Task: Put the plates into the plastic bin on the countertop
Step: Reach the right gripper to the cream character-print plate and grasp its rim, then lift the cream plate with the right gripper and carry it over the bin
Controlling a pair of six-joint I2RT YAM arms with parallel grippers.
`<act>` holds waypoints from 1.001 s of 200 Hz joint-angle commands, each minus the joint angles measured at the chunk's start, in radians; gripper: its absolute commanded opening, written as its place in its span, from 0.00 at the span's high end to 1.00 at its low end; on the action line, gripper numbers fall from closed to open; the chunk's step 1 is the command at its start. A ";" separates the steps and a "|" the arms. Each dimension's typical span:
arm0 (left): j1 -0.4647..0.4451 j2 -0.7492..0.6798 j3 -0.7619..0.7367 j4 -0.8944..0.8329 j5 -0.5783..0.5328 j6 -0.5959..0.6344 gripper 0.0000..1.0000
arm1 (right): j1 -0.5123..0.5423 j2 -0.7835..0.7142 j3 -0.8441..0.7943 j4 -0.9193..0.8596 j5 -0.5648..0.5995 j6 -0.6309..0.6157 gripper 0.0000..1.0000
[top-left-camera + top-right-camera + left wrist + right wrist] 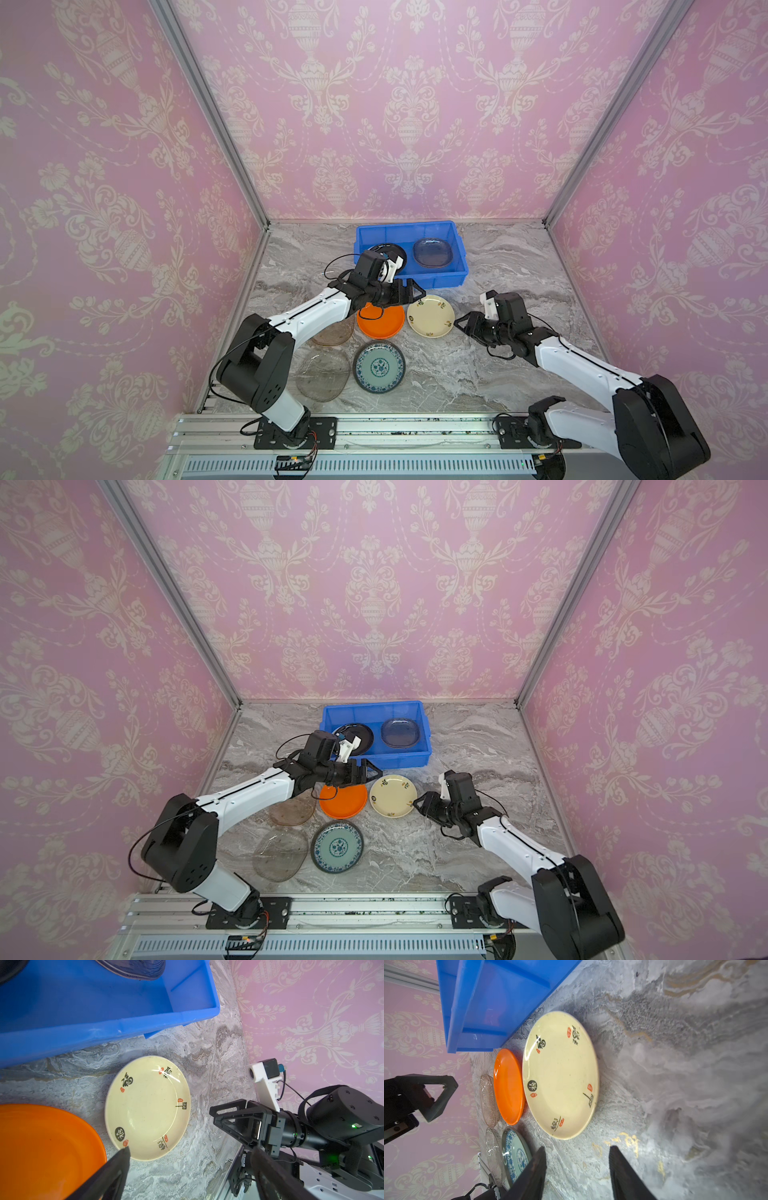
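Cream plate (431,316) lies near L hand (415,292), spread wide, empty; R hand (458,323) prob. half-spread, empty.

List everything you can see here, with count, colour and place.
plastic bin: one, blue, back of countertop
black plate: one, black, inside bin
grey glass plate: one, smoky clear, inside bin
orange plate: one, orange, in front of bin
cream plate: one, cream, beside orange plate
teal plate: one, teal-patterned, near front
clear plates: two, brownish and greyish, left of orange and teal
left hand: one, black, open, near bin front
right hand: one, black, open, beside cream plate
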 commanded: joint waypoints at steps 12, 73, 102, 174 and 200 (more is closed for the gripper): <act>-0.001 0.042 -0.013 0.088 0.033 -0.053 0.09 | -0.018 0.105 -0.019 0.190 -0.024 0.044 0.51; -0.001 0.034 -0.011 0.056 0.018 -0.027 0.12 | -0.025 0.273 0.014 0.298 -0.060 0.053 0.63; -0.001 0.036 -0.011 0.054 0.014 -0.023 0.12 | -0.030 0.332 0.025 0.324 -0.073 0.056 0.64; 0.001 0.074 0.016 0.039 0.020 -0.003 0.14 | -0.040 0.389 0.033 0.341 -0.088 0.065 0.90; 0.002 0.079 0.031 0.020 0.019 0.012 0.14 | -0.050 0.346 0.019 0.298 -0.100 0.053 0.99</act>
